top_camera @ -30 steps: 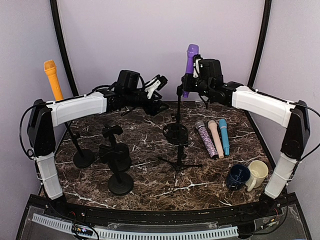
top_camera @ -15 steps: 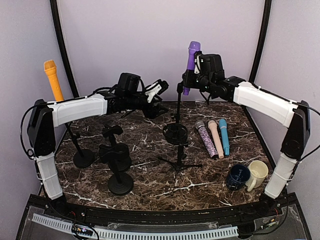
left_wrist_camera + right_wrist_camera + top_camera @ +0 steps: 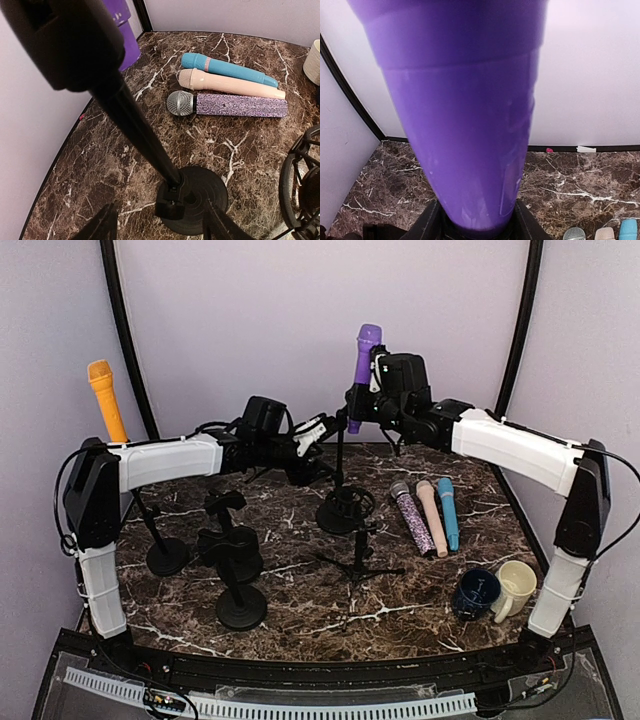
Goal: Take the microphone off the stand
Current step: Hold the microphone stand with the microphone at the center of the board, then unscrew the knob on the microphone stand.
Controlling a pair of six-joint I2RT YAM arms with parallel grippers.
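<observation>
The right tool (image 3: 476, 225) clamps the purple microphone (image 3: 364, 355); the left tool (image 3: 161, 226), spread open, is just short of the stand (image 3: 341, 465), which a snagged pull could topple across the desk (image 3: 300, 590).

both arms reaching forward and inward, left gripper (image 3: 328, 432) fingers spread, right gripper (image 3: 362, 402) raised higher, clamped

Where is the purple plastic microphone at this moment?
Top view: the purple plastic microphone stands nearly upright at back centre, atop the black stand, gripped by the right end effector.
</observation>
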